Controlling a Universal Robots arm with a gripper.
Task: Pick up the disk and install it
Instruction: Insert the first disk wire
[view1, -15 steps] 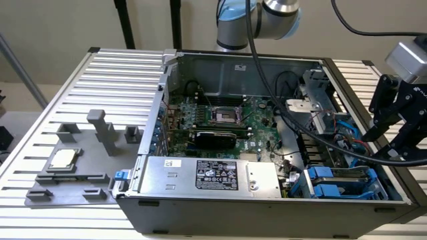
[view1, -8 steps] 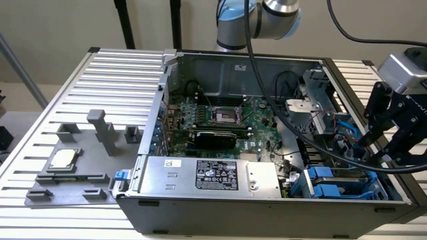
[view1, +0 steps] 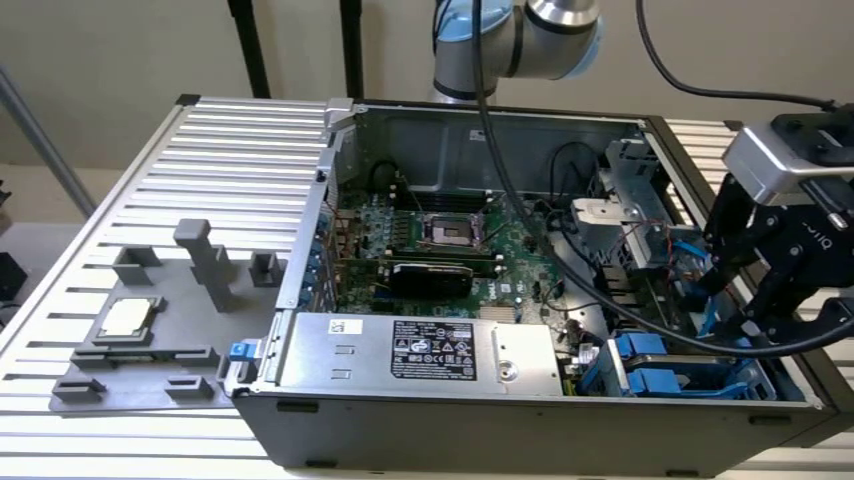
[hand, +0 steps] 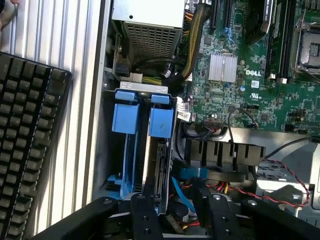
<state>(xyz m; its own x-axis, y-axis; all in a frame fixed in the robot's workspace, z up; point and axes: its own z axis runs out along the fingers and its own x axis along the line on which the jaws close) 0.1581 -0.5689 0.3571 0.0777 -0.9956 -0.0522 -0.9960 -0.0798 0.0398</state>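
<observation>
Blue-railed disk (hand: 154, 165): stands on edge in the corner drive bay of the computer case (view1: 534, 425), long axis running straight away from the jaws. Gripper (hand: 177, 202): jaws about half open, near the disk's closest end, slightly off its line.

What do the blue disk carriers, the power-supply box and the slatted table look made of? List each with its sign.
Blue disk carriers: likely plastic, matte; even blue colour, moulded tabs.
Power-supply box: apparently sheet metal, bare silver-grey; dull sheen, perforated vent.
Slatted table: probably aluminium, pale grey with a soft sheen; long ribbed profiles.
</observation>
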